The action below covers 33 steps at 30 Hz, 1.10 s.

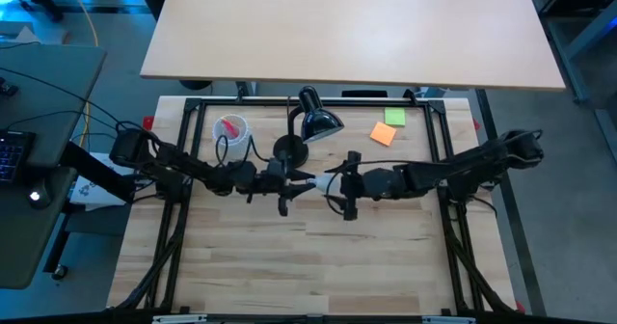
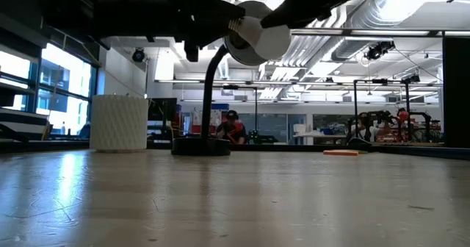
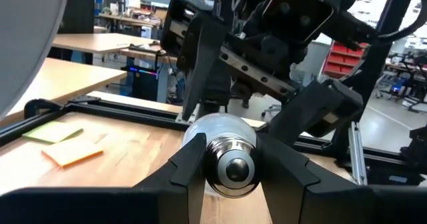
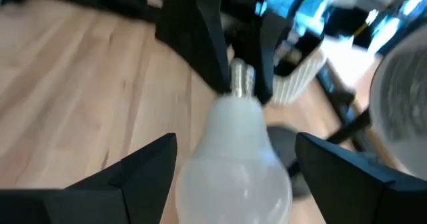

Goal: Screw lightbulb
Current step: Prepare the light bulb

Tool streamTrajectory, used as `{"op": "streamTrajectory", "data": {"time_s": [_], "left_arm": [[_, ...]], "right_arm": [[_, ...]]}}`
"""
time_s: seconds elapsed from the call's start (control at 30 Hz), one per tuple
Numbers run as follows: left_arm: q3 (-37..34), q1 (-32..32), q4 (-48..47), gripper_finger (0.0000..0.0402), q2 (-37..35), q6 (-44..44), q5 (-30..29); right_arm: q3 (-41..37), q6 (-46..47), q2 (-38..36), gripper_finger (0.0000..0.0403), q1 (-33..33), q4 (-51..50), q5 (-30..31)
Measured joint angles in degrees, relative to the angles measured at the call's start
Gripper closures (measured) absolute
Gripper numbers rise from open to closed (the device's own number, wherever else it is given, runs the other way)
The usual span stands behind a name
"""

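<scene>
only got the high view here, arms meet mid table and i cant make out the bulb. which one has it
Observer: The left gripper has it; its jaws clamp the silvery screw base of the lightbulb.
Operator: and the right one
Observer: The right gripper has its jaws spread wide either side of the glass end, not touching it.
Operator: is it off the table
Observer: Yes, the low view shows it well above the table, in front of the black desk lamp.
</scene>
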Motion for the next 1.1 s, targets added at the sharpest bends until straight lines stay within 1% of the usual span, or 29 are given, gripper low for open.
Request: {"op": "streamTrajectory", "data": {"time_s": [0.07, 0.23, 0.53, 0.77, 0.9, 1.1], "left_arm": [[0.0, 0.2, -0.2, 0.0294, 0.0, -0.9, 0.8], [0.0, 0.1, -0.3, 0.0294, 0.0, -1.3, 1.6], [0.0, 0.1, -0.2, 0.0294, 0.0, -1.9, 1.6], [0.0, 0.2, -0.1, 0.0294, 0.0, -2.2, 1.4], [0.0, 0.1, 0.0, 0.0294, 0.0, -2.3, 1.4], [0.0, 0.1, -0.7, 0.0293, 0.0, -2.3, 1.6]], "right_arm": [[0.2, 1.9, 0.0, 0.0098, -0.4, -1.9, -0.4], [-2.0, 4.5, 0.0, 0.0098, -1.4, 0.7, -4.9], [-2.6, 4.8, 0.0, 0.0098, -1.5, 4.6, -4.7], [-2.6, 5.0, 0.0, 0.0098, -2.5, 4.8, -4.8], [-2.6, 5.1, 0.4, 0.0099, -3.1, 5.9, -6.4], [-2.6, 5.6, 2.5, 0.0122, -3.2, 7.7, -7.2]]}}
